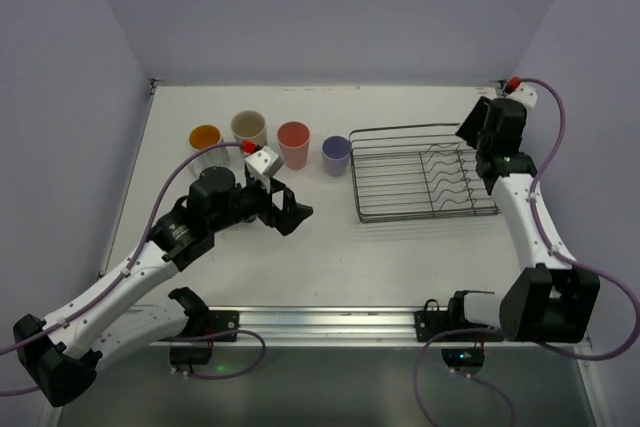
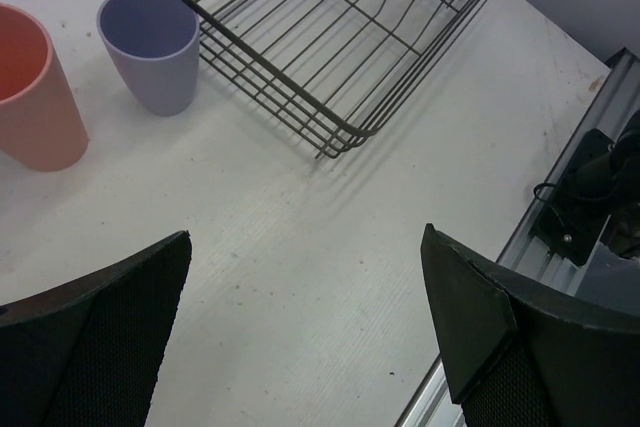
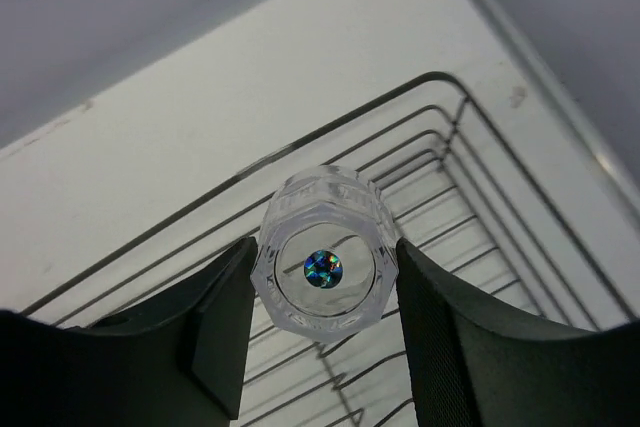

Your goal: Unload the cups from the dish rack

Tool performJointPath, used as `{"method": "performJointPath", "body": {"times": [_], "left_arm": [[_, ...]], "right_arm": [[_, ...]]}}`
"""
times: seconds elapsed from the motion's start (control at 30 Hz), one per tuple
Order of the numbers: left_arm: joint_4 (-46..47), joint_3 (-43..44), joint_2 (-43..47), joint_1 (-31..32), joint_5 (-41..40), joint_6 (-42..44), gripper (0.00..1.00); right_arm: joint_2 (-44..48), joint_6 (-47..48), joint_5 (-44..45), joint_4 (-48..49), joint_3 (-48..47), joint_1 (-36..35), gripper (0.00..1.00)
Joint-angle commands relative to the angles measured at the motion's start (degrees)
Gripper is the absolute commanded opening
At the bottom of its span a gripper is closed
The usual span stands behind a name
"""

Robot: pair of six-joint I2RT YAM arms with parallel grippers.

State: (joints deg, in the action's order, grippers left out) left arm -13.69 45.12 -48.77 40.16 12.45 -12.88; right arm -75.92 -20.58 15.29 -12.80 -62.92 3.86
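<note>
Orange-lined cup [image 1: 204, 137], cream cup [image 1: 249, 128], salmon cup [image 1: 293, 144] and lavender cup [image 1: 336, 155] stand upright in a row on the table [image 1: 400, 267], left of the dish rack [image 1: 430, 215] and apart from it. They are judged unloaded and grouped away from the working side.

Left gripper [image 2: 305, 237] hovers over bare table just in front of that row, jaws spread wide and holding nothing. Its arm reaches diagonally from the near-left corner.

The only dish at the rack is a clear glass [image 3: 322, 269], by the far right end. Right gripper [image 3: 324, 247] pinches it, one finger against each side. Whether the glass is off the wires cannot be told. The right arm is folded, wrist pointing mostly sideways over that corner.
</note>
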Motion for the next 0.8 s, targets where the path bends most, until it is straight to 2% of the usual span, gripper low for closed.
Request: {"method": "performJointPath", "body": {"times": [0.0,0.07,0.1,0.13,0.17,0.23,0.37,0.5,0.77], "left_arm": [[3.4,3.2,-1.5,0.0,4.5,-2.5,1.0],[4.5,3.6,-2.4,0.1,5.9,-5.2,1.0],[6.8,3.3,-3.1,0.2,6.7,-6.3,1.0],[8.4,3.0,-3.6,0.1,8.5,-8.6,1.0],[9.9,2.2,-4.0,0.1,9.2,-10.1,1.0],[16.4,0.9,-5.6,0.2,11.5,-13.7,1.0],[27.7,-3.6,-8.3,0.4,13.1,-20.3,0.97],[40.3,-5.0,-14.0,1.0,15.6,-26.5,0.9],[45.7,-0.9,-21.9,4.3,15.2,-29.7,0.81]], "right_arm": [[7.9,-4.5,-8.1,6.5,5.6,-6.1,0.19],[11.5,-7.7,-15.3,9.9,11.0,-7.5,0.2],[15.0,-11.9,-19.6,14.5,13.2,-8.3,0.2],[16.6,-13.9,-28.1,17.1,17.2,-8.4,0.2],[18.0,-16.2,-31.6,19.4,18.8,-8.6,0.2],[21.3,-22.1,-39.8,25.6,22.9,-9.5,0.2],[24.4,-31.6,-49.4,36.1,28.5,-11.7,0.2],[24.6,-38.1,-53.3,46.0,32.7,-16.6,0.21],[20.7,-45.9,-56.8,60.8,40.1,-20.2,0.21]]}}
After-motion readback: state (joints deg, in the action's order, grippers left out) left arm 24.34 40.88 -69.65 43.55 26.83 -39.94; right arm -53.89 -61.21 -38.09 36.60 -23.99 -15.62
